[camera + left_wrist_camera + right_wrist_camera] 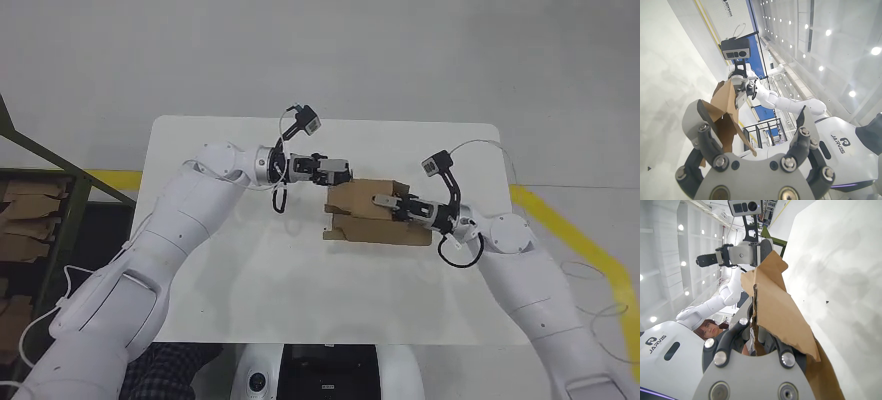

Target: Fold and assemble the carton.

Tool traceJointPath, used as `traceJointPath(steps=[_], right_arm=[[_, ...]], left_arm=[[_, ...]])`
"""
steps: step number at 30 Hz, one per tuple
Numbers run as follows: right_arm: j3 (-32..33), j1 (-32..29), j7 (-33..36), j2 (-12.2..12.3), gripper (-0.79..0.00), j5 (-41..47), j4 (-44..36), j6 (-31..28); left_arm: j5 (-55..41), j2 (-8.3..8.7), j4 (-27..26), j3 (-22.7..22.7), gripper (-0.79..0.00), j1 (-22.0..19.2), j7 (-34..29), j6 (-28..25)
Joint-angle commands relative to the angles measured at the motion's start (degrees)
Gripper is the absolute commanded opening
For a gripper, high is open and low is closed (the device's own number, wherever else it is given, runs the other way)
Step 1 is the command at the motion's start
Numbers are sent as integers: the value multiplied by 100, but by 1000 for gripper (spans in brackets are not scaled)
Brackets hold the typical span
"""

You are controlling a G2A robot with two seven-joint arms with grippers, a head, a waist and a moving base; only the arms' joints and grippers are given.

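right gripper [384,203] clamped on half-raised carton [372,228], centre-right above table [250,290]; left gripper [342,171] fingers spread, one beside a flap [338,203]; step: squaring up; next probably needs that flap pressed inward

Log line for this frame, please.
carton: partly folded | left gripper: open, beside carton | right gripper: shut on carton

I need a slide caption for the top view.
Right gripper holds the part-folded carton above the table; left gripper at its far edge.
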Motion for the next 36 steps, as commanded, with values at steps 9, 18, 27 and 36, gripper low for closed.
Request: traceJointPath(steps=[9, 18, 27, 36], right_arm=[[132, -42, -470, -20, -785, 89, 16, 248], [225, -4, -678, -39, -785, 56, 80, 352], [383, -25, -719, -12, -785, -82, 128, 339], [383, -25, -719, -12, -785, -82, 128, 339]], left_arm=[[-63, -56, 167, 73, 0, -146, -63, 63], [168, 29, 63, -7, 0, 20, 83, -82], [427, 150, 12, -126, 0, 58, -15, 16], [427, 150, 12, -126, 0, 58, -15, 16]])
